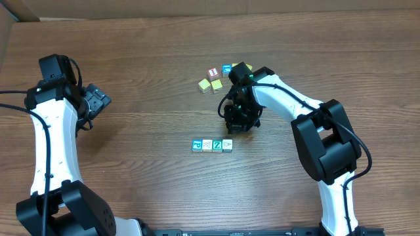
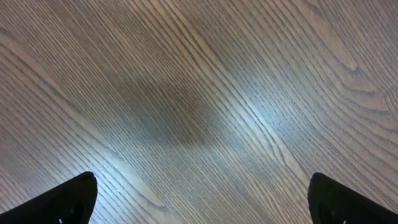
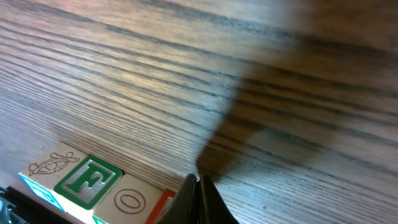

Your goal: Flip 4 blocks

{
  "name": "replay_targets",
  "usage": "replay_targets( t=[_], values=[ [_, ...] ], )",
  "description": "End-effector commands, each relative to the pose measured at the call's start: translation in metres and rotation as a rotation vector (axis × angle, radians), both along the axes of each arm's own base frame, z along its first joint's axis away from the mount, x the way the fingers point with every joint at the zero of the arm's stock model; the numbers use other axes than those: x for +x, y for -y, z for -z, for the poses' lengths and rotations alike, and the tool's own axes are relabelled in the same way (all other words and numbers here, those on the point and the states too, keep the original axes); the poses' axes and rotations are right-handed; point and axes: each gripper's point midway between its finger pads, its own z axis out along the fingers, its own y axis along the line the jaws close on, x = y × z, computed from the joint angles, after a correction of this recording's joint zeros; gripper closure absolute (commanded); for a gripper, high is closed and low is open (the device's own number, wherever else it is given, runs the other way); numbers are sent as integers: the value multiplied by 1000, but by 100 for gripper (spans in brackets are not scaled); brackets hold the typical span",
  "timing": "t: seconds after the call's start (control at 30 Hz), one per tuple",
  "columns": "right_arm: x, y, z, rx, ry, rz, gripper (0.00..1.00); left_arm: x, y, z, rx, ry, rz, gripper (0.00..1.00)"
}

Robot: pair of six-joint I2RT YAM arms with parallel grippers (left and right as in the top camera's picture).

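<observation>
Blocks (image 1: 212,145) touch in a row, well apart from table (image 1: 131,170) edges.

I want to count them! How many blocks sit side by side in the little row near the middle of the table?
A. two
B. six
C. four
C: the overhead view shows four blocks lined up side by side in one row.
</observation>
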Motion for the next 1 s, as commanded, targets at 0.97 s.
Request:
replay_targets(
  t=[0.97],
  values=[
    [8,-7,-13,73,14,21,96,1,-3,-5,11,14,-8,0]
  ],
)
